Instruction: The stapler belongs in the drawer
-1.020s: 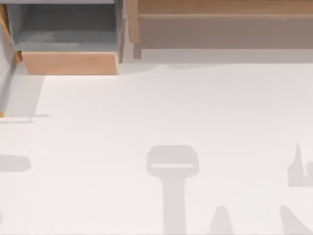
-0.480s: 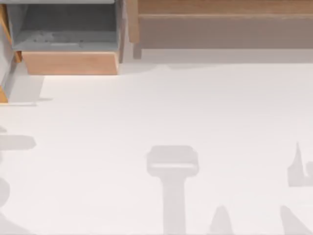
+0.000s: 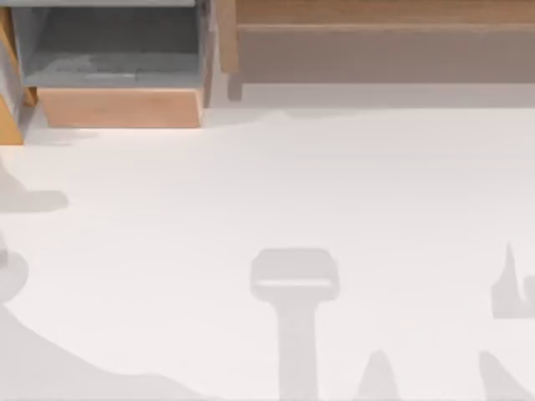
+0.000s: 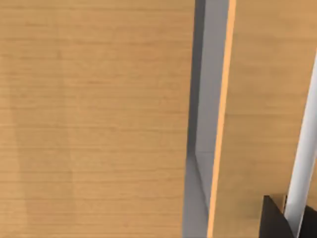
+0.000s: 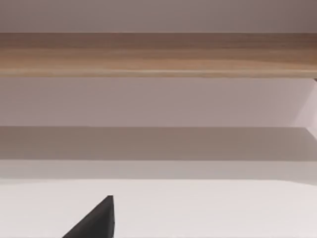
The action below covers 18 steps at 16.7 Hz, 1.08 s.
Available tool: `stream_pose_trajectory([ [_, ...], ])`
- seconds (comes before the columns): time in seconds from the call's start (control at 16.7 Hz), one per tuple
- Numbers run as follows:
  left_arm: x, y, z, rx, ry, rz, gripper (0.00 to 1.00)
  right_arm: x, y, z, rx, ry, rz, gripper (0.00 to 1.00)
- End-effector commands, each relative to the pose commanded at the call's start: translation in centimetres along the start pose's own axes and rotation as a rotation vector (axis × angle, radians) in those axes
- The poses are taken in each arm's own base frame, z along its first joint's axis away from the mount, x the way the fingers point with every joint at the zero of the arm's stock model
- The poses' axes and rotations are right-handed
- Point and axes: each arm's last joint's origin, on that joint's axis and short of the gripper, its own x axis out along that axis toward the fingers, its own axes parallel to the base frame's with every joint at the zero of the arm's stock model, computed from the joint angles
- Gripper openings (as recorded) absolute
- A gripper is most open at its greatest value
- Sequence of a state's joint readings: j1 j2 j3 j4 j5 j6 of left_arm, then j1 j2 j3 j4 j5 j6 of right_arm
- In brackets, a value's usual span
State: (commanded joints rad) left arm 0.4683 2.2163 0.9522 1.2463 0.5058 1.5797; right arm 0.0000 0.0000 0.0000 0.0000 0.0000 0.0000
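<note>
In our top view, the drawer [image 3: 117, 75] stands pulled open at the far left of the white worktop [image 3: 334, 192], only its front corner and grey side in view. The long wooden shelf unit [image 3: 376, 33] lies farther to the right. We cannot make out the stapler. Our left wrist view faces tan wood panels at close range. How far either claw is open we cannot tell.

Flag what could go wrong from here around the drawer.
1. The left tool is very close to a wooden panel, so it may bump or scrape it.
2. The drawer stands open, its tan front panel out over the table. A knock there might push it shut.
</note>
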Motion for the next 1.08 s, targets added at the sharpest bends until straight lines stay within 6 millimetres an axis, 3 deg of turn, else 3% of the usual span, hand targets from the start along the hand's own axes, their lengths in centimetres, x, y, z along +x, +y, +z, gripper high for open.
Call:
stream_pose_trajectory([
  [0.42, 0.9, -0.6, 0.1, -0.017, -0.002, -0.025, 0.00, 0.0, 0.0, 0.0, 0.000, 0.000, 0.000, 1.00],
  [0.84, 6.4, -0.2, -0.1, -0.010, 0.003, -0.010, 0.00, 0.0, 0.0, 0.0, 0.000, 0.000, 0.000, 1.00],
  [1.08, 6.8, -0.3, 0.0, -0.013, 0.004, -0.016, 0.00, 0.0, 0.0, 0.0, 0.000, 0.000, 0.000, 1.00],
])
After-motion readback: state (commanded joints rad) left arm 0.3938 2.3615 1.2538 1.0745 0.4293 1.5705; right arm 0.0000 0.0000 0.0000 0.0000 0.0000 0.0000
